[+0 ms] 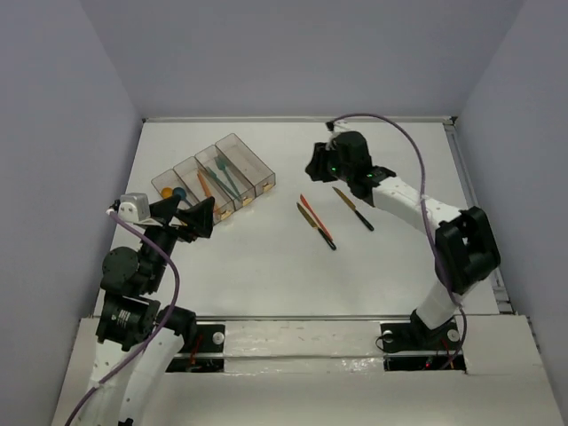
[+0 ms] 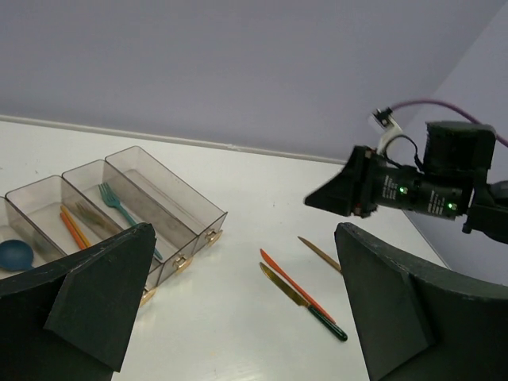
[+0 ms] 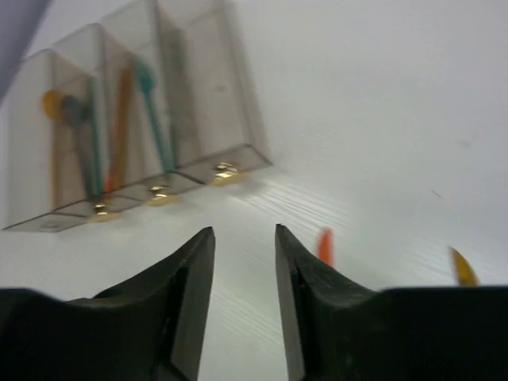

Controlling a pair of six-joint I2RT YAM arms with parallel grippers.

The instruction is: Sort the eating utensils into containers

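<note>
The eating utensils (image 1: 316, 217) are lying in two groups on the white bench (image 1: 266, 275). Some are resting inside the containers (image 2: 178, 198), four joined smoky bins at the far left. Three knives are lying loose near the middle.

In the bins, a blue spoon (image 2: 14, 254) is sitting in the end bin nearest the left arm, orange pieces (image 2: 71, 226) in the next, and a teal fork (image 2: 115, 202) in the third. On the open bench, an orange knife (image 2: 284, 274) is lying just beside a dark-handled knife (image 2: 327, 324), and a second dark-handled knife (image 1: 353, 209) is lying near them on the right.

The left arm is folding up from its base, with its wrist pointing out across the bench. The left gripper (image 1: 188, 216) is hovering at the near end of the bins, spread wide and holding nothing.

The right arm is bending at a raised elbow on the right, and its forearm is reaching left and away past the loose knives. The right gripper (image 3: 244, 232) is facing the bins, its fingers parted by only a narrow gap and gripping nothing.
</note>
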